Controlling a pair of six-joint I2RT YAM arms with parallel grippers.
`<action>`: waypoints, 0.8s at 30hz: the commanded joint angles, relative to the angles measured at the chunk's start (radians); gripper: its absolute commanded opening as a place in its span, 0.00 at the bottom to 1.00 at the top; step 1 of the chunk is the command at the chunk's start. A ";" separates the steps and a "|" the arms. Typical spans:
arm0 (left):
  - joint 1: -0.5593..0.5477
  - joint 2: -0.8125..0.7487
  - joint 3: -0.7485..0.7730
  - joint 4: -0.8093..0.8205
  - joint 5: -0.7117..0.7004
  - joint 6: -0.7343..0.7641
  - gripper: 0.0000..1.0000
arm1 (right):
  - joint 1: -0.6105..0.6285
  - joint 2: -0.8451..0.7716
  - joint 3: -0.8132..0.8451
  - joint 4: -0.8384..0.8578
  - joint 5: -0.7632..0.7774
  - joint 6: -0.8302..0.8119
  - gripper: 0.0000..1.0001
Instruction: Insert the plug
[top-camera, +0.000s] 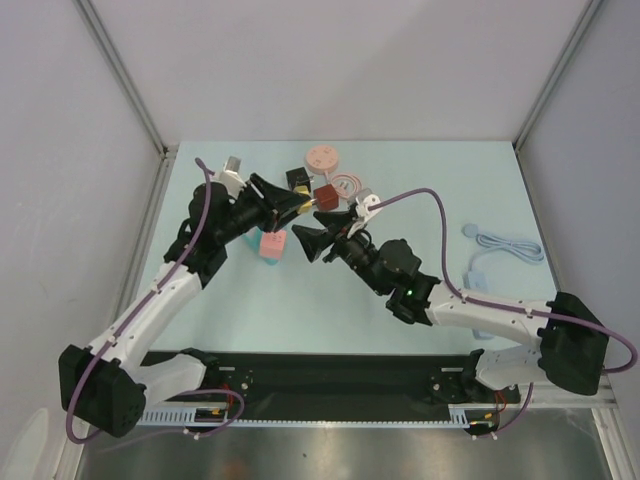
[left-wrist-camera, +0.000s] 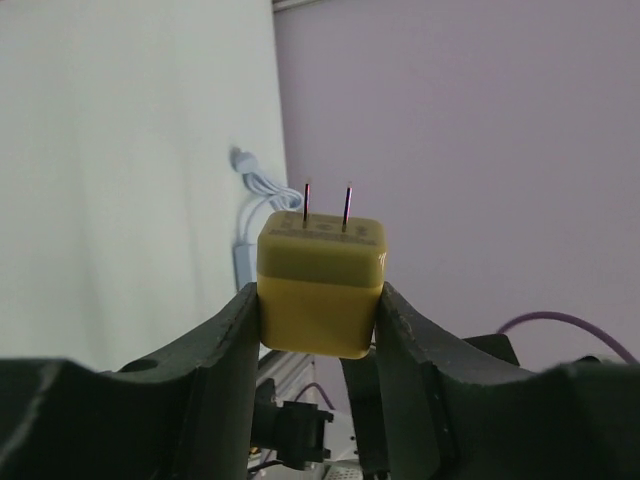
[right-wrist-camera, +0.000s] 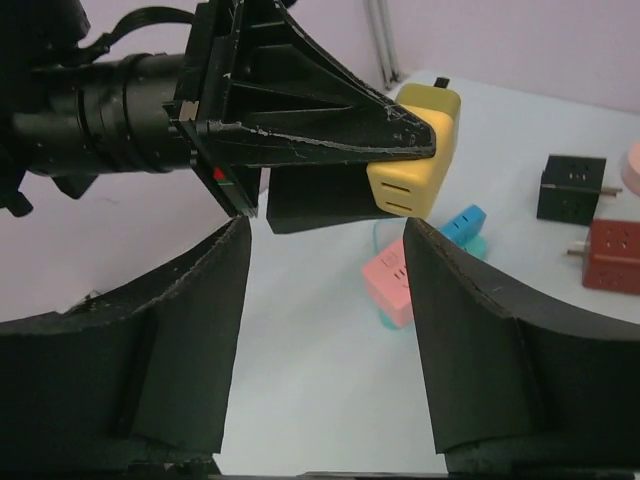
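Observation:
My left gripper (left-wrist-camera: 318, 318) is shut on a yellow cube plug (left-wrist-camera: 320, 285), its two metal prongs pointing away from the wrist. In the top view this gripper (top-camera: 290, 204) holds the plug (top-camera: 299, 207) in the air above the table's middle back. My right gripper (top-camera: 314, 241) is open and empty, just right of and below it. In the right wrist view the open right gripper (right-wrist-camera: 325, 228) faces the yellow plug (right-wrist-camera: 415, 165), which sits above and beyond its tips. A pink socket cube (right-wrist-camera: 392, 285) and a blue one (right-wrist-camera: 463, 225) lie on the table beneath.
A black cube (top-camera: 298, 179), a red cube (top-camera: 326, 196), a pink round disc (top-camera: 322, 157) and a coiled pink cable lie at the back. A white cable (top-camera: 505, 243) with a white strip (top-camera: 478, 275) lies at the right. Walls enclose the table.

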 joint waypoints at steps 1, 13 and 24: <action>-0.016 -0.066 -0.035 0.147 0.016 -0.112 0.00 | 0.027 0.040 -0.033 0.297 0.085 -0.126 0.65; -0.037 -0.144 -0.124 0.163 -0.025 -0.178 0.00 | 0.072 0.218 0.092 0.389 0.230 -0.260 0.45; -0.066 -0.181 -0.171 0.174 -0.068 -0.190 0.01 | 0.072 0.247 0.076 0.497 0.196 -0.258 0.53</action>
